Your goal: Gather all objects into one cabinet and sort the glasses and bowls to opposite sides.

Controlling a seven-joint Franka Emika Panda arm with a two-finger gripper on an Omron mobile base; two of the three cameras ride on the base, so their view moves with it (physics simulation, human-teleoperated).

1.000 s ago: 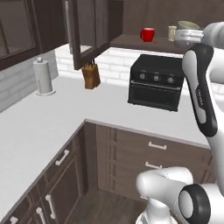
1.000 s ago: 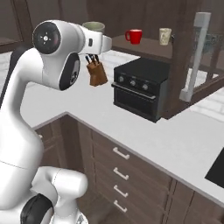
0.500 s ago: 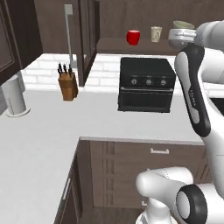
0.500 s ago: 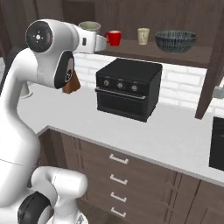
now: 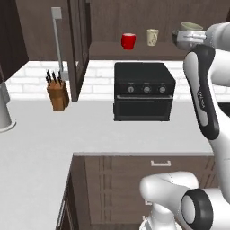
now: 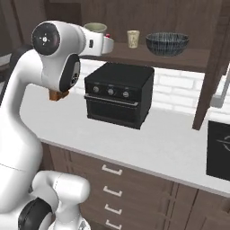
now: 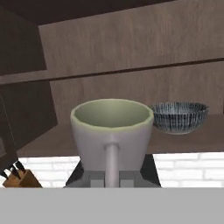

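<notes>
My gripper [image 7: 112, 178] is shut on the handle of the grey-green mug [image 7: 112, 131], which hangs upright in front of the open cabinet's shelf [image 5: 112, 50]. From the left base view the mug [image 5: 192, 26] sits at the gripper [image 5: 182, 37], right of the beige cup [image 5: 152, 37] and the red mug [image 5: 128, 41] on that shelf. The wide dark striped bowl [image 6: 167, 43] stands on the shelf's right part, right of the beige cup [image 6: 133, 38]; the hand view has this bowl [image 7: 179, 116] just behind and right of the mug.
A black toaster oven [image 5: 143, 92] stands on the counter under the shelf. The open cabinet door [image 5: 78, 45] with its grey bar handle [image 5: 56, 36] hangs to the left, above a knife block [image 5: 58, 94]. The other door [image 6: 215, 67] stands open at the right.
The whole picture has shifted, so the camera has moved round to face the cabinet and oven. The grey-green mug stays in the shut gripper.
</notes>
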